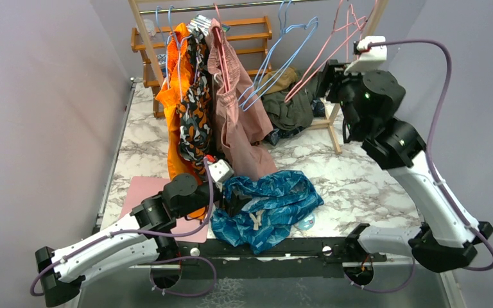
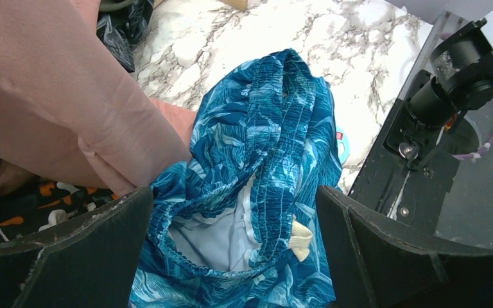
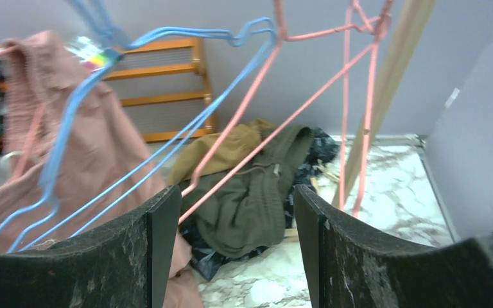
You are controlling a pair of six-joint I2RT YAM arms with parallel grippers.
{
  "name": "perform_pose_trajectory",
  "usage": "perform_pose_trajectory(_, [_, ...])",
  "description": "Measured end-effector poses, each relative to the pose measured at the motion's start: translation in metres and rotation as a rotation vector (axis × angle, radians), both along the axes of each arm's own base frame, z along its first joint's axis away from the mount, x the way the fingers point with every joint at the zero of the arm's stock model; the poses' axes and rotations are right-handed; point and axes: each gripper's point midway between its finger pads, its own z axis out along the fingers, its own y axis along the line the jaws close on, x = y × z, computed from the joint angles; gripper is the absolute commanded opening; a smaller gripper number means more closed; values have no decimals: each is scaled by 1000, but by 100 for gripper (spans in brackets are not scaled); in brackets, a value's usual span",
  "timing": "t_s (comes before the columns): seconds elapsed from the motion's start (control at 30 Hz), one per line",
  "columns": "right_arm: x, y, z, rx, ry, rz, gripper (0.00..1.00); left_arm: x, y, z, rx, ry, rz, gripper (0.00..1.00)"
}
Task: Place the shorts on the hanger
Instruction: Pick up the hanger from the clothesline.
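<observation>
The left end effector point(image 2: 234, 200) hangs with jaws fully apart directly over the shorts point(image 1: 266, 205), which lie crumpled at the near edge of the marble surface point(image 1: 359, 186). Farther back, raised at the right, the right end effector point(image 3: 237, 202) stands with jaws apart, clamped on nothing. The pink hanger point(image 3: 275, 136) hangs tilted just beyond its fingers.

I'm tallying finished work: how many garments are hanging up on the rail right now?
3: a plain orange one at the left, an orange-black patterned one right beside it, and dusty-pink shorts to their right. Overlapping folds may hide another.
</observation>
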Motion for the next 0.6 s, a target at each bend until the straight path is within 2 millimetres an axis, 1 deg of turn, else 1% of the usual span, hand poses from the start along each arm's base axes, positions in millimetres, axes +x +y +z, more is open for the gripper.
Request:
perform_pose_trajectory(0.03, [9,-3,-3,2,11,-26,68,0,0,0,-2,0,-2,99])
perform_pose_trajectory(0.1, [25,-17,-12,2,35,-86,69,-1,0,2,-7,-3,-3,99])
perform_pose_trajectory(0.17, [38,-38,-23,18,55,-152,70,-1,1,4,-14,-8,-3,99])
perform_pose_trajectory(0.23, [48,-69,-29,53,64,-241,70,-1,1,6,-21,-12,-2,99])
perform_pose_trajectory(0.3, [49,-91,-33,94,49,-298,70,-2,2,9,-30,-17,-4,99])
perform_pose_trajectory(0.33, [46,-97,-36,105,44,-311,70,-2,2,10,-34,-19,-6,99])
perform_pose_trajectory(0.4, [36,-103,-40,124,26,-312,71,-3,3,12,-42,-24,-9,99])
perform_pose_trajectory(0.47, [30,-109,-35,142,1,-313,70,-5,3,15,-51,-30,-16,99])
perform_pose_trajectory(0.5, [29,-112,-29,154,-20,-313,70,-5,3,16,-52,-31,-20,99])
perform_pose_trajectory(0.53, [29,-116,-24,166,-40,-317,70,-6,3,16,-54,-32,-24,99])
perform_pose_trajectory(0.6, [31,-119,-20,178,-67,-315,69,-7,3,17,-56,-35,-28,99])
